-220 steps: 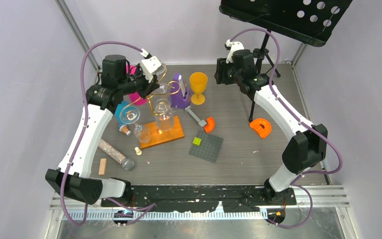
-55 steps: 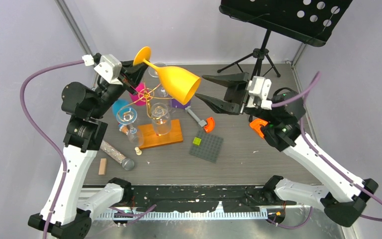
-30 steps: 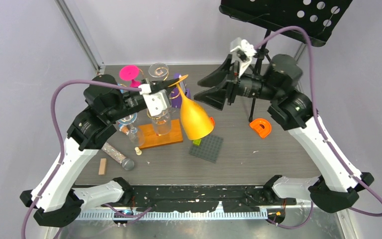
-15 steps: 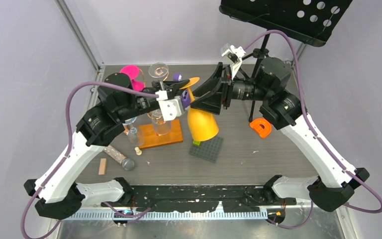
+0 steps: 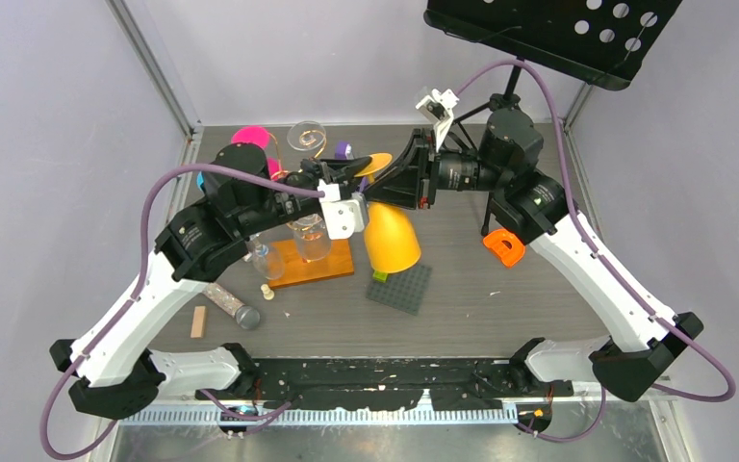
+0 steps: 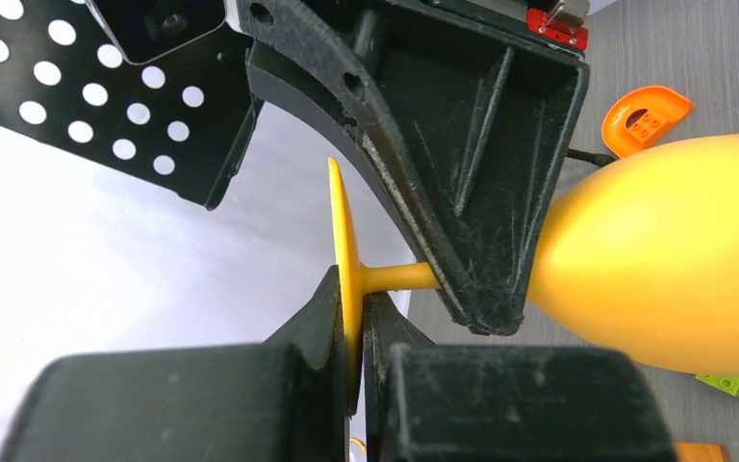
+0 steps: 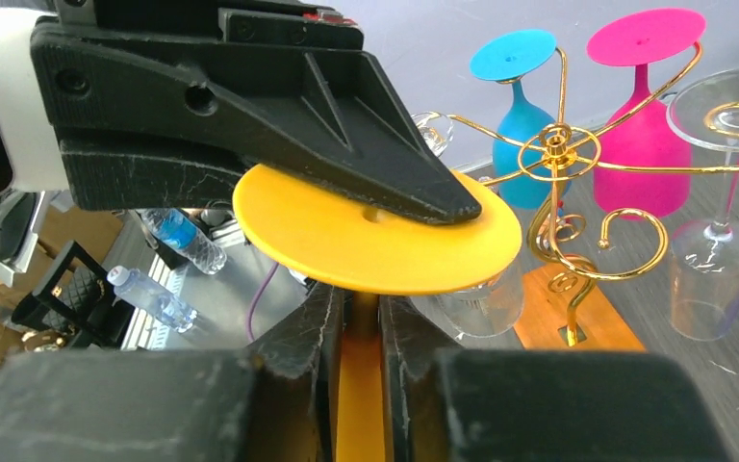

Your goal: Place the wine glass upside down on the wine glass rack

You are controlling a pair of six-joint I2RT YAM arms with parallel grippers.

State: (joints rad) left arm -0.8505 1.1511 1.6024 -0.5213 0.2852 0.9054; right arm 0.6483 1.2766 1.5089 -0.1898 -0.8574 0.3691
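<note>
The yellow wine glass [image 5: 391,241] hangs bowl down above the table, to the right of the wine glass rack [image 5: 318,263]. My left gripper [image 6: 351,289] is shut on the edge of its flat foot [image 7: 375,231]. My right gripper [image 7: 361,308] comes in from the right and is shut on the thin stem just under the foot. In the right wrist view the rack's gold scroll arms [image 7: 558,154] stand behind the foot, carrying a blue glass [image 7: 520,106], a pink glass [image 7: 635,135] and a clear glass [image 7: 722,241], all upside down.
A black music stand [image 5: 558,34] overhangs the back right. On the table lie a grey baseplate [image 5: 399,286], an orange arch piece [image 5: 505,247], a glittery tube [image 5: 226,300], a wooden block [image 5: 198,321] and a small plastic bottle [image 5: 264,258].
My right gripper, open a second ago, slid in around the stem and closed on it. The left arm shifted the glass slightly right and steadied it bowl down.
</note>
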